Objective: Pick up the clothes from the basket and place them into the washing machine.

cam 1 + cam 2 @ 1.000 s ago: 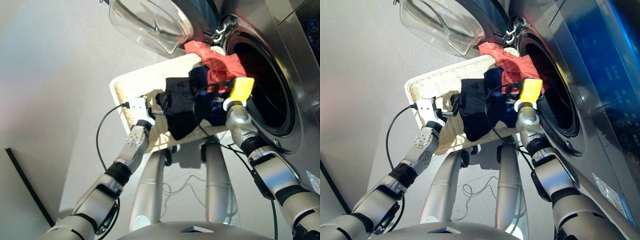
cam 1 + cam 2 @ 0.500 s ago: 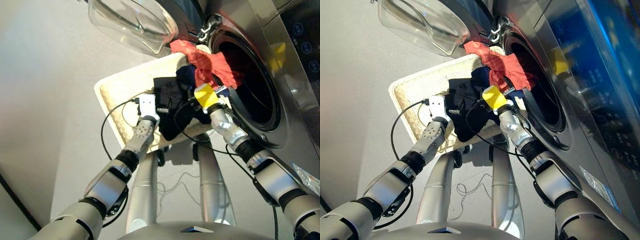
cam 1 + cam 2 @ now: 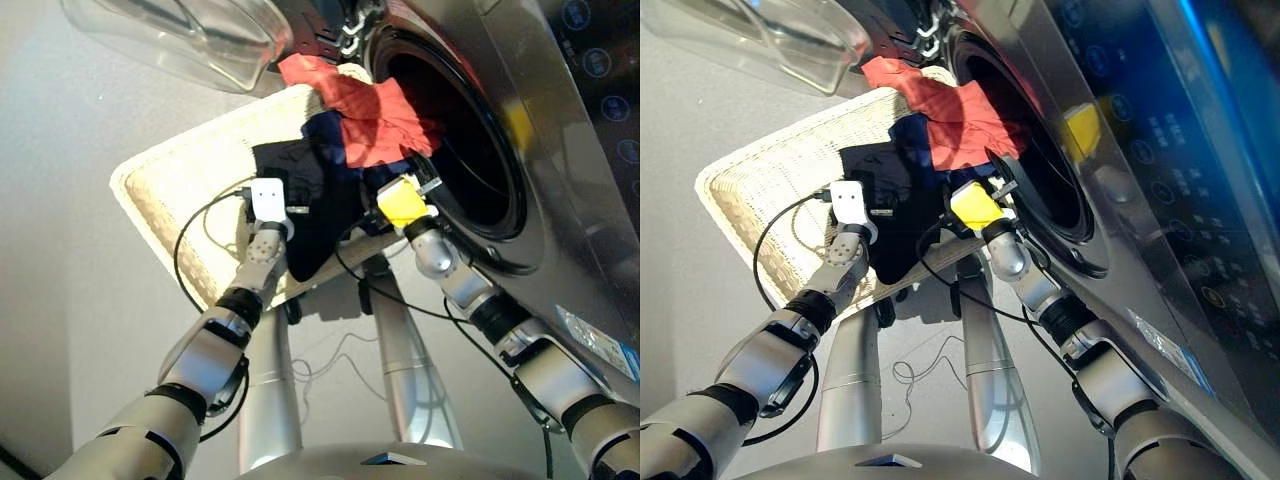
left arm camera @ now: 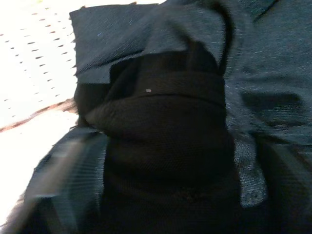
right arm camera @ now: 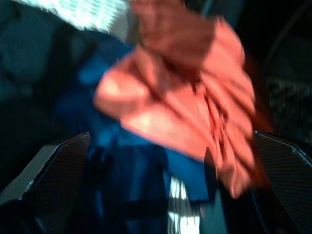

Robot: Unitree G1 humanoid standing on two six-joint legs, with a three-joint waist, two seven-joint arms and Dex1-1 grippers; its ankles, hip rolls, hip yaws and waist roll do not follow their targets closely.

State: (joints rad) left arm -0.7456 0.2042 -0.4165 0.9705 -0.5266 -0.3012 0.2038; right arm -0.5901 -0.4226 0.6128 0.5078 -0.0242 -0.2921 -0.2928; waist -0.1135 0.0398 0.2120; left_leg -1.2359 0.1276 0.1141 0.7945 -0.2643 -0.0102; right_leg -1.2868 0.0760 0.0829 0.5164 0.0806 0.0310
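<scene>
My right claw (image 5: pixel 161 195), fingers spread, faces the coral-red garment (image 3: pixel 368 108) just ahead on the basket (image 3: pixel 170 190) rim, porthole (image 3: pixel 460 150) beyond it. My left claw (image 4: pixel 161 195), open, presses the black garment (image 4: pixel 161 136).

The basket (image 3: pixel 170 185) is cream-white woven wicker. In it lie a coral-red garment (image 3: pixel 365 105), a black garment (image 3: pixel 300 180) and a navy blue garment (image 3: pixel 328 135). The washing machine (image 3: pixel 560 215) is glossy dark grey.
</scene>
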